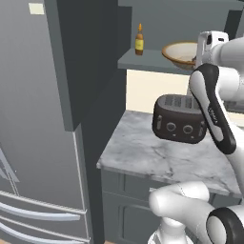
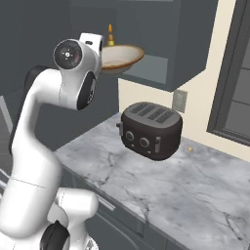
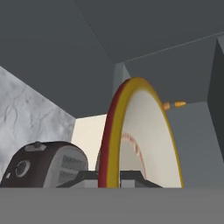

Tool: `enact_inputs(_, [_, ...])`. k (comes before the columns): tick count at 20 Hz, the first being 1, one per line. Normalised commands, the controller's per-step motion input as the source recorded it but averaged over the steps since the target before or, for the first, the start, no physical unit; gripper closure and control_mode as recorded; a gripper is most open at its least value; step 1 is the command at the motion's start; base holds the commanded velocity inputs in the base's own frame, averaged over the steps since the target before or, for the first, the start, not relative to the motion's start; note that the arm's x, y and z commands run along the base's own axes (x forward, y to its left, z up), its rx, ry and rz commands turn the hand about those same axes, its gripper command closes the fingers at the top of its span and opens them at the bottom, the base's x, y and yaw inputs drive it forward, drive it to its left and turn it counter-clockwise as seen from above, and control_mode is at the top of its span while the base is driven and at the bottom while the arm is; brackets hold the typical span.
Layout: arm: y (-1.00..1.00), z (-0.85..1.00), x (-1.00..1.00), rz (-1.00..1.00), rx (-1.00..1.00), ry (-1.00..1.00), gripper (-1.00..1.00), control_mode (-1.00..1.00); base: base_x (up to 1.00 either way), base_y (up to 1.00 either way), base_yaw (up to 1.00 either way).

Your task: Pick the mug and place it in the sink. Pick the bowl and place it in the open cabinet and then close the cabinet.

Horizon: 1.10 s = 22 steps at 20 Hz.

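Scanning left to right across the left base view:
Refrigerator (image 1: pixel 33 119): tall grey unit at far left, no part in the task.
Bottle (image 1: pixel 139 42): small amber bottle standing on the cabinet shelf, left of the bowl and apart from it.
Cabinet (image 1: pixel 143 59): dark grey wall unit, open, with its shelf edge above the tabletop; from the right base view the shelf reads as a dark grey ledge under the bowl.
Toaster (image 1: pixel 180 119): dark four-slot toaster on the marble tabletop (image 1: pixel 143 152), directly below the shelf.
Bowl (image 1: pixel 180 53): tan with cream inside, over the shelf just right of the bottle; I cannot tell whether its base touches the shelf or hangs just above it.
End effector (image 3: pixel 109 179): pressed together on the bowl's rim, which runs up between the two dark tips in the hand view; the hand sits at the bowl's right edge in the left base view.
Key relation: the bowl lies ahead of the end effector, extending from the pinched rim deeper into the cabinet toward the bottle; its wide face stands at a slant to the hand camera.
Step in hand (judgement): setting the bowl into the cabinet.
Next move (judgement): settle the base flat, spread the tips, draw back clear of the rim, then go for the door.
Risk (judgement): a rim pinch may tip the bowl on release, or nudge it toward the bottle.
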Motion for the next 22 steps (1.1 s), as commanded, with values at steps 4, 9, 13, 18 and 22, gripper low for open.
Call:
enact_inputs(4, [-0.08, -0.11, 0.37, 0.0, 0.0, 0.0, 1.0, -1.0, 0.0, 0.0, 0.0])
enact_inputs(9, [0.0, -0.02, 0.45, 0.0, 0.0, 0.0, 1.0, -1.0, 0.0, 0.0, 0.0])
enact_inputs(13, [-0.08, 0.0, 0.34, -0.01, 0.01, 0.0, 1.0, -1.0, 0.0, 0.0, 0.0])
enact_inputs(18, [-0.18, 0.0, 0.15, -0.02, 0.05, 0.03, 1.0, -1.0, 0.0, 0.0, 0.0])
enact_inputs(22, [-0.09, -0.04, 0.25, -0.02, 0.02, 0.03, 1.0, -1.0, 0.0, 0.0, 0.0])
